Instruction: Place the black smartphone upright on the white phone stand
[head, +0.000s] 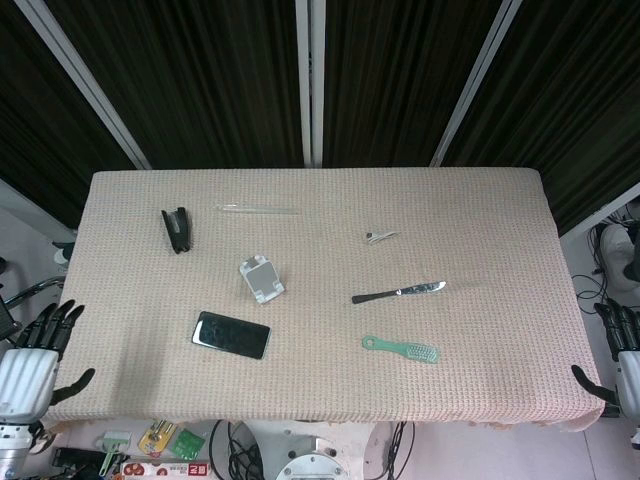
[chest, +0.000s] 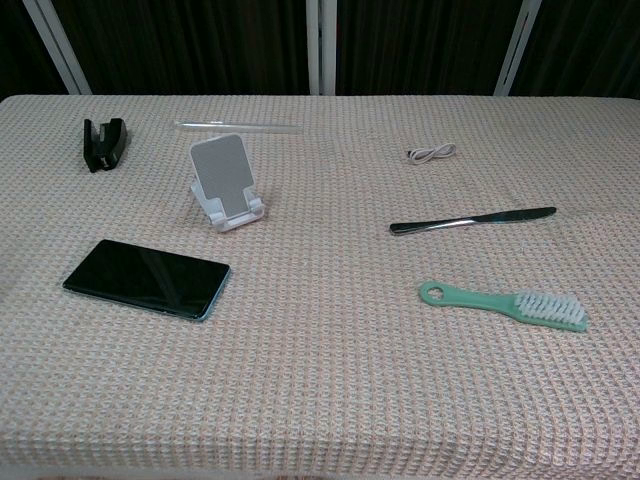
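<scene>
The black smartphone (head: 231, 334) (chest: 147, 278) lies flat, screen up, on the left half of the table. Just behind it stands the white phone stand (head: 261, 279) (chest: 227, 184), with nothing on it. My left hand (head: 38, 352) hangs off the table's left front corner, fingers spread, holding nothing. At the right front corner my right hand (head: 615, 360) shows partly at the frame edge, fingers apart, also holding nothing. Neither hand appears in the chest view.
A black stapler (head: 177, 229) (chest: 103, 143) sits far left. A clear ruler (head: 257, 209) (chest: 238, 127) lies at the back. A small coiled cable (head: 380, 237) (chest: 431, 153), a table knife (head: 398, 292) (chest: 471, 220) and a green brush (head: 401, 348) (chest: 504, 304) lie right of centre.
</scene>
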